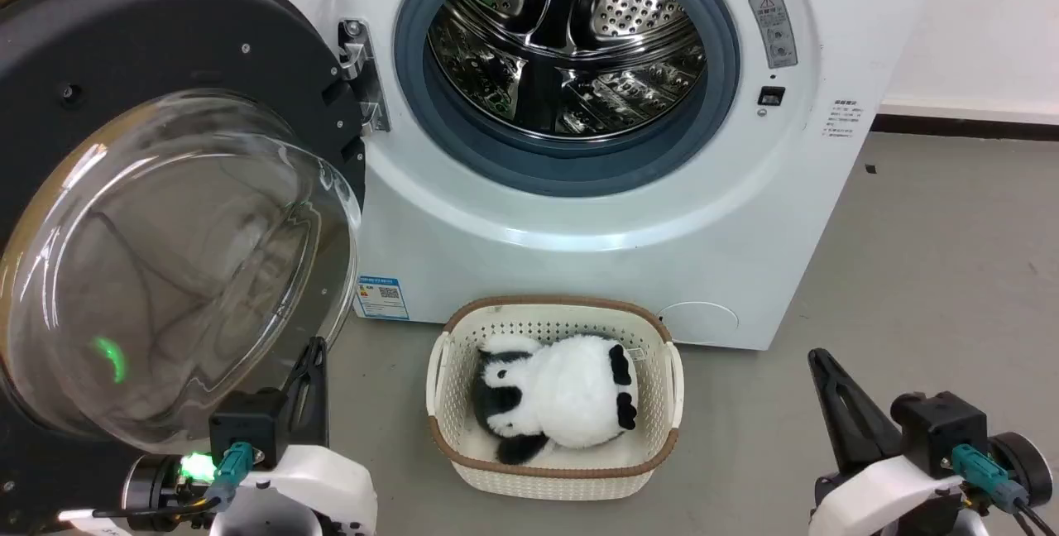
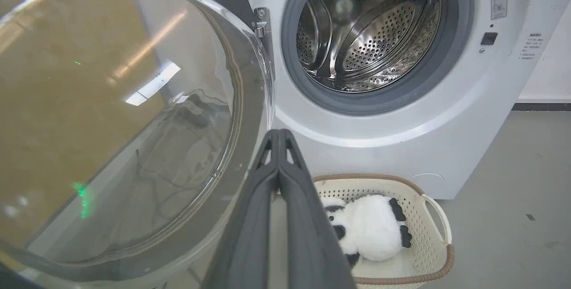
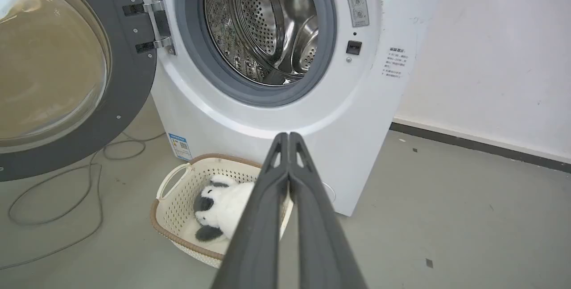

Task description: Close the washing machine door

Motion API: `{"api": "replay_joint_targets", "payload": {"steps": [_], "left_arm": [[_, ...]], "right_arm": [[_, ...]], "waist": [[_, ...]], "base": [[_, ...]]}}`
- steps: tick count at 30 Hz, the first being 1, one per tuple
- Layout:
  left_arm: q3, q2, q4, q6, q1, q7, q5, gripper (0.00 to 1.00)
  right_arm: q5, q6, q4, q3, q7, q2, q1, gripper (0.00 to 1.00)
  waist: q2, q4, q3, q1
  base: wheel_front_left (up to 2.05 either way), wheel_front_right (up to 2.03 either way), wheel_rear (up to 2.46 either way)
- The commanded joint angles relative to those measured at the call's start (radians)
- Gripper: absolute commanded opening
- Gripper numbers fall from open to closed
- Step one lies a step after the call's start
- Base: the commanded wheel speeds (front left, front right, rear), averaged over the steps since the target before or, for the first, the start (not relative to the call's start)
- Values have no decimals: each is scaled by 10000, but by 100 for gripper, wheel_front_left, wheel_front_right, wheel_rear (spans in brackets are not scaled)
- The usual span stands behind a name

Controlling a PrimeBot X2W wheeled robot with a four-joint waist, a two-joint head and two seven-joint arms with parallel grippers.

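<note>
Honestly, left gripper (image 2: 279, 135) and right gripper (image 3: 288, 136) sat closed, empty (door (image 1: 165, 48) wide open); pushing its glass (image 1: 165, 271) might've slipped.

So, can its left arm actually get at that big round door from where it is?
Probably yes. The left hand, shut, sits right by the lower edge of the open washing machine door, with nothing between them. The basket lies off to its right, clear of the way.

Left end effector (image 1: 313, 351) and right end effector (image 1: 820, 359) closed.
</note>
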Motion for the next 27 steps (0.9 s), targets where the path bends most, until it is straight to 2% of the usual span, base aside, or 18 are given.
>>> {"api": "replay_joint_targets", "payload": {"steps": [1,24,25,27], "left_arm": [[9,-7,-37,-43,139,3,30,0],[9,-7,-37,-43,139,3,30,0],[4,-2,0,0,0,-1,0,100],[-5,-2,9,16,-1,-4,-1,100]], "right_arm": [[-78,8,16,1,5,38,-117,0],[-78,8,16,1,5,38,-117,0],[0,0,0,3,-1,0,0,100],[9,0,0,-5,-5,0,3,100]], "waist": [[0,0,0,0],[0,0,0,0],[0,0,0,0],[0,0,1,0]], "base": [[0,0,0],[0,0,0],[0,0,0],[0,0,0]]}}
